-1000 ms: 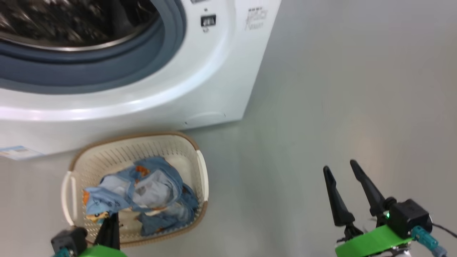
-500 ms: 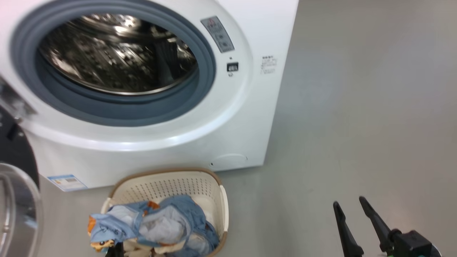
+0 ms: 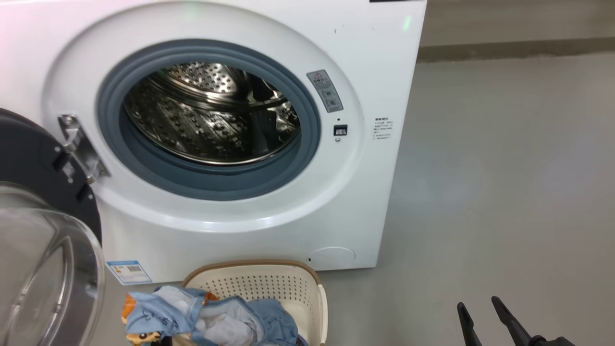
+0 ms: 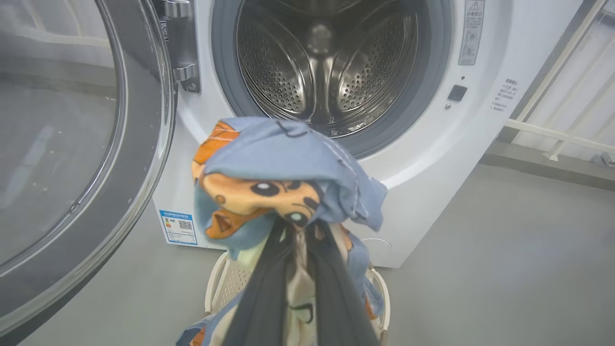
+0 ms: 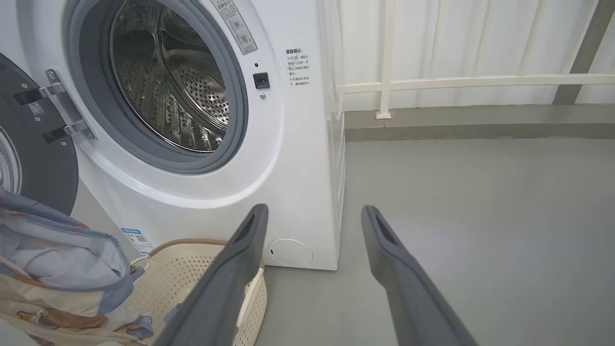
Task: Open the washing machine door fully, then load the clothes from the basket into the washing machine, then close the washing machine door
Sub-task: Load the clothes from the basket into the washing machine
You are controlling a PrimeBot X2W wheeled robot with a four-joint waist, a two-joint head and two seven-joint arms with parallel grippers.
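The white washing machine (image 3: 384, 72) stands in front of me with its steel drum (image 3: 211, 115) exposed inside the grey gasket. The washing machine door (image 3: 33, 158) is swung out to the left, and its glass bowl (image 3: 43, 269) bulges toward me. The clothes (image 4: 283, 178), light blue with orange motifs and some cream fabric, hang bunched above the basket (image 4: 216, 283), with my left gripper (image 4: 298, 230) shut on them. In the head view the clothes (image 3: 192, 317) sit over the left side of the basket (image 3: 269, 283). My right gripper (image 5: 313, 211) is open over bare floor, right of the basket (image 5: 192, 269).
Grey floor (image 3: 504, 192) stretches to the right of the machine. A white railing (image 5: 432, 84) and pale wall run behind it on the right. A small blue label (image 3: 129, 271) marks the machine's lower left corner. The open door takes up the space left of the basket.
The head camera has tilted up, bringing the whole drum and door into view. The clothes have risen out of the basket in my left gripper. The right gripper stays open.
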